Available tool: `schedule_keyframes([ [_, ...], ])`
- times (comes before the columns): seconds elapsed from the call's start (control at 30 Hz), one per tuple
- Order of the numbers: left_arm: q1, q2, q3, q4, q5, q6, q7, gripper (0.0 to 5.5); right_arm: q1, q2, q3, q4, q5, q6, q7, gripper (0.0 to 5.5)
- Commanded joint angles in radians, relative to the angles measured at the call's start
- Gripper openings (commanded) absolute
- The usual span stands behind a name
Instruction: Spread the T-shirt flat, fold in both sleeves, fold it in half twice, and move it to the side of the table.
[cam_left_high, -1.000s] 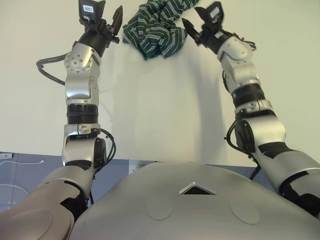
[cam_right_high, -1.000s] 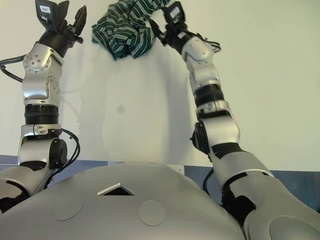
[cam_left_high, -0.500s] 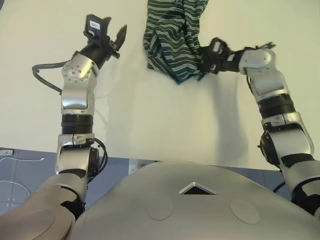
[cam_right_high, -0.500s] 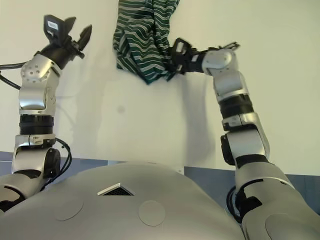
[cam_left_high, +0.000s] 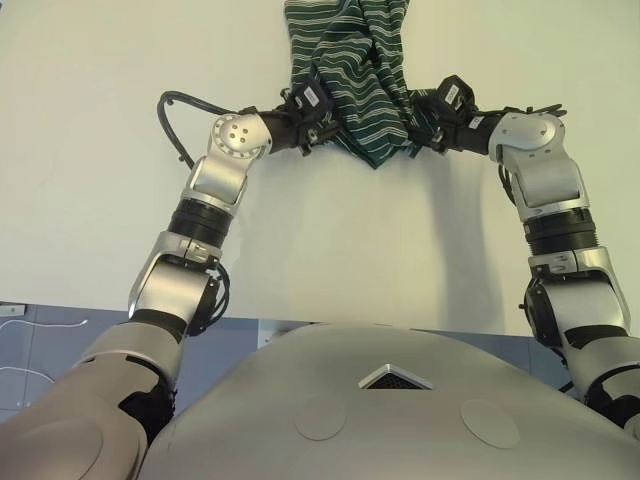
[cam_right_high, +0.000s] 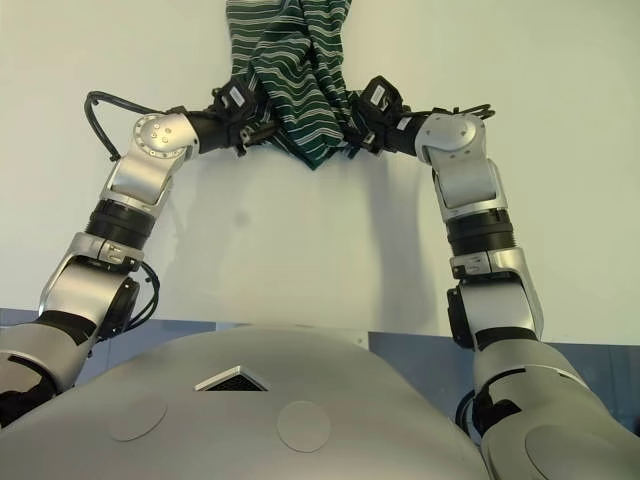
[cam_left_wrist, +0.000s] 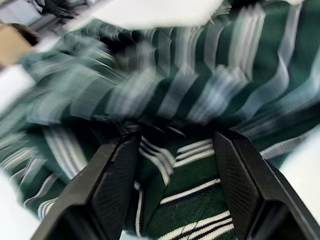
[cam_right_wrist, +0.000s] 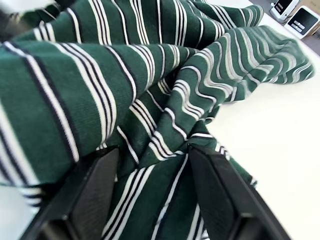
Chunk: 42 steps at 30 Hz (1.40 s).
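Observation:
The T-shirt, dark green with white stripes, lies bunched in a heap at the far middle of the white table. My left gripper is pressed against the heap's near left edge. In the left wrist view my left gripper is open, its two black fingers straddling a fold of the cloth. My right gripper is at the heap's near right edge. The right wrist view shows my right gripper open too, with striped cloth lying between its fingers.
The table's front edge runs near my body, with grey floor and white cables below it at the left. Small devices stand beyond the table's far side. A brown box is off the table behind the shirt.
My left arm has swung in from the far left to the shirt's left edge. My right gripper came down onto the shirt's right edge and stays there; the heap sits nearer.

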Motion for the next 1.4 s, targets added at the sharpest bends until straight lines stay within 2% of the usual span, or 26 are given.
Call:
schedule_keyframes([
  [0.03,0.024,0.144,-0.153,0.020,0.182,0.039,-0.114,2.58,-0.076,-0.022,0.012,0.062,-0.058,-0.035,-0.045,2.56],
  [0.13,0.051,0.246,-0.161,-0.022,0.215,0.033,-0.143,2.58,-0.120,0.002,0.012,0.146,-0.068,-0.040,-0.076,2.56],
  [0.23,0.159,0.315,-0.120,-0.234,0.097,0.021,-0.233,2.58,-0.116,0.038,0.074,0.245,-0.096,-0.070,-0.064,2.56],
  [0.33,0.235,0.405,-0.079,-0.344,0.060,0.016,-0.271,2.58,-0.106,-0.008,0.108,0.290,-0.169,-0.087,-0.099,2.56],
  [0.47,0.307,0.552,-0.037,-0.323,0.100,-0.042,-0.280,2.58,-0.092,-0.091,0.045,0.161,-0.156,-0.045,-0.110,2.56],
  [0.53,0.322,0.585,-0.018,-0.301,0.099,-0.070,-0.271,2.58,-0.078,-0.125,0.002,0.068,-0.139,-0.009,-0.109,2.56],
  [0.63,0.308,0.573,0.043,-0.281,0.049,-0.100,-0.229,2.58,-0.051,-0.151,-0.019,-0.045,-0.132,0.019,-0.094,2.56],
  [0.7,0.281,0.518,0.120,-0.297,-0.040,-0.112,-0.199,2.58,-0.017,-0.148,-0.031,-0.138,-0.093,0.008,-0.064,2.56],
  [0.8,0.309,0.432,0.274,-0.511,-0.357,-0.009,-0.224,2.58,0.114,-0.168,-0.022,-0.350,0.065,0.020,0.102,2.56],
  [0.87,0.360,0.439,0.308,-0.628,-0.446,0.055,-0.241,2.58,0.208,-0.223,-0.014,-0.441,0.114,0.047,0.184,2.56],
  [0.93,0.413,0.453,0.278,-0.678,-0.409,0.063,-0.237,2.58,0.239,-0.231,-0.020,-0.457,0.122,0.050,0.190,2.56],
  [1.07,0.369,0.365,0.082,-0.460,-0.091,-0.058,-0.102,2.58,0.194,-0.109,0.017,-0.294,0.012,0.013,-0.007,2.56],
  [1.13,0.352,0.323,0.064,-0.401,-0.047,-0.088,-0.057,2.58,0.193,-0.092,0.011,-0.273,0.007,0.014,-0.036,2.56],
  [1.2,0.342,0.300,0.069,-0.372,-0.035,-0.101,-0.038,2.58,0.184,-0.095,0.029,-0.241,-0.020,0.008,-0.045,2.56],
  [1.3,0.343,0.301,0.036,-0.357,0.001,-0.110,-0.055,2.58,0.180,-0.120,0.123,-0.197,-0.140,-0.044,-0.055,2.56],
  [1.4,0.417,0.409,-0.005,-0.416,0.013,-0.098,-0.183,2.58,0.166,-0.217,0.144,-0.207,-0.232,-0.087,-0.040,2.56],
])
